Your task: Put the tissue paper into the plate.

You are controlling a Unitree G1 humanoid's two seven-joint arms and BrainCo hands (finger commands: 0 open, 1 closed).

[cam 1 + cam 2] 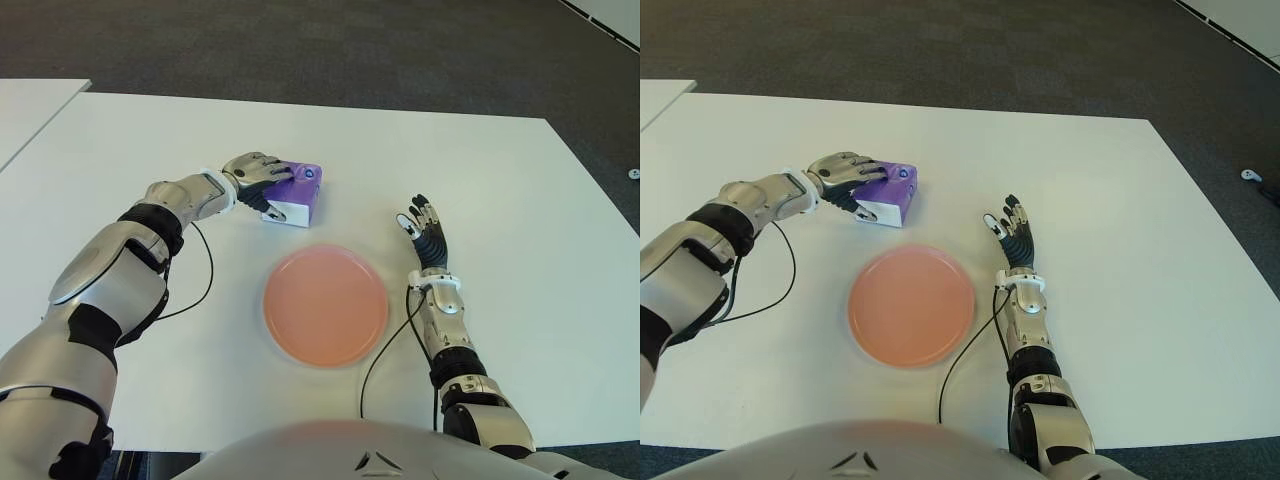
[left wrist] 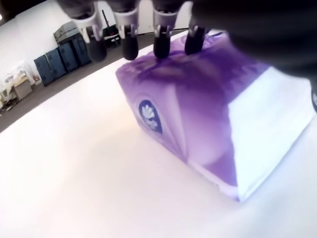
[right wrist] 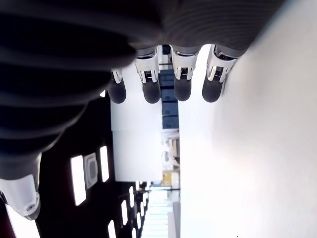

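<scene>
Here the left hand (image 1: 262, 178) is open over the purple tissue pack (image 1: 296, 195) on the desk (image 1: 520, 200), beyond the plate (image 1: 325, 305); light, soft, best clasped across its top. The right hand (image 1: 424, 228) shows spread right of the plate.

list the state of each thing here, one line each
tissue pack: lying on the table beyond the plate, under the left hand's fingers, not lifted
left hand: fingers spread over the top of the tissue pack
right hand: open, fingers spread, holding nothing, right of the plate
plate: flat on the table, nothing in it
table: white, carrying the plate and tissue pack
</scene>
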